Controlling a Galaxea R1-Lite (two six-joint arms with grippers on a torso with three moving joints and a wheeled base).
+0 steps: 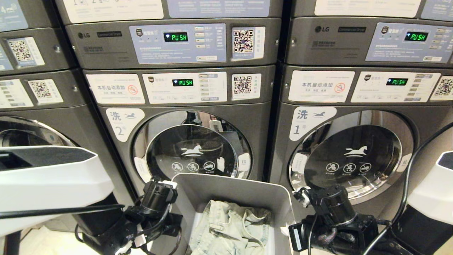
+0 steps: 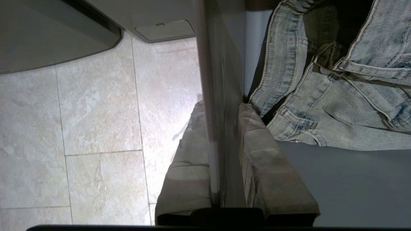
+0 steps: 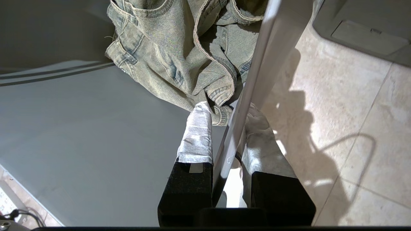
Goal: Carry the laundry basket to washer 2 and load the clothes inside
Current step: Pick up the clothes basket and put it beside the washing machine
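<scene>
The grey laundry basket [image 1: 233, 193] hangs low in the head view, right in front of washer 2 [image 1: 193, 150], whose round door is closed. The clothes [image 1: 230, 226], pale washed denim, lie inside the tub. My left gripper [image 2: 221, 106] is shut on the basket's left wall [image 2: 218, 64], one finger outside and one inside beside the denim [image 2: 337, 106]. The basket's right wall [image 3: 269, 48] is pinched the same way by my right gripper [image 3: 228, 109], its inner finger touching the denim [image 3: 179, 54].
Washer 1 [image 1: 354, 152] stands right of washer 2, door closed, and another machine [image 1: 32, 131] stands to the left. Dryers are stacked above. Beige floor tiles [image 2: 96, 112] lie under the basket, with a washer's base [image 2: 48, 32] close by.
</scene>
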